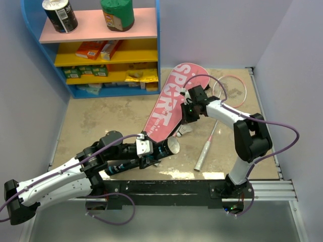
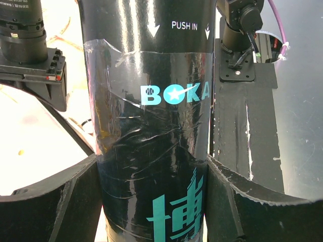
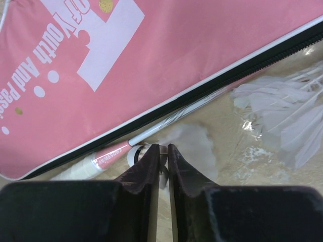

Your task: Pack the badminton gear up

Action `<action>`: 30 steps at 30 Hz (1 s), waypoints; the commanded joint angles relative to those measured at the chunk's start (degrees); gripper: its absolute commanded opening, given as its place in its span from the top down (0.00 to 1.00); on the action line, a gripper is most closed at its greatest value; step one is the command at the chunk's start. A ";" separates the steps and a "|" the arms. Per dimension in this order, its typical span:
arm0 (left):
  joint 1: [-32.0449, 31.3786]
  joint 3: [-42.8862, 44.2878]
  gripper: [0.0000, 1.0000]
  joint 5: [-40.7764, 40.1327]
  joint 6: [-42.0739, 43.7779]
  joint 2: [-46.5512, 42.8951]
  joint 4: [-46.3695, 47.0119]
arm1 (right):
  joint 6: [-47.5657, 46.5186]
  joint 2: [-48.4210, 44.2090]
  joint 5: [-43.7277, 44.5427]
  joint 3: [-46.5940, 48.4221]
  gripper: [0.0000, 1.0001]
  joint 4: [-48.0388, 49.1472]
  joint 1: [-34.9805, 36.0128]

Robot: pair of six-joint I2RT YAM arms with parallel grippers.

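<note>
Left gripper [image 2: 151,196]: clamped round tube [image 2: 151,75].
Tube: stiff, glossy, likely slippery; hold mid-length.
Right gripper [image 3: 163,151]: nearly shut; contents unclear.
Shuttlecock [image 3: 282,108]: light, fragile feathers; take by base.

The left arm [image 1: 55,181] and right arm [image 1: 224,110] have white shells, black joints, purple cables [image 1: 202,75], black tool fingers [image 3: 139,174].

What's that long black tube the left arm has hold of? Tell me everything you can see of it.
The black tube is a long, glossy cylinder with teal BOKA lettering, white PUSH IN arrows and a band of wrinkled clear tape. It is tilted, one end pointing up, with the left arm's fingers pressed against both its sides.
</note>
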 commanded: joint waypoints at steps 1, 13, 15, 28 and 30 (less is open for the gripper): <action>-0.11 1.25 1.00 1.47 -1.06 -0.91 2.89 | -0.13 -2.00 -3.46 -1.18 0.92 -0.62 -0.08; -0.11 1.25 1.00 1.03 -1.14 -0.83 2.89 | 3.46 -14.64 -3.99 -1.45 1.00 -4.21 0.01; -0.11 1.25 1.00 0.77 -1.06 -0.65 2.98 | 3.82 -18.85 -3.90 -1.10 1.00 -5.27 0.10; -0.03 2.13 1.00 -8.72 -3.87 6.28 3.33 | 5.05 -40.05 -7.40 2.15 1.00 -6.86 0.10; 0.06 2.48 1.00 -9.86 -4.48 8.30 3.15 | 5.23 -41.72 -9.08 3.20 1.00 -7.12 0.18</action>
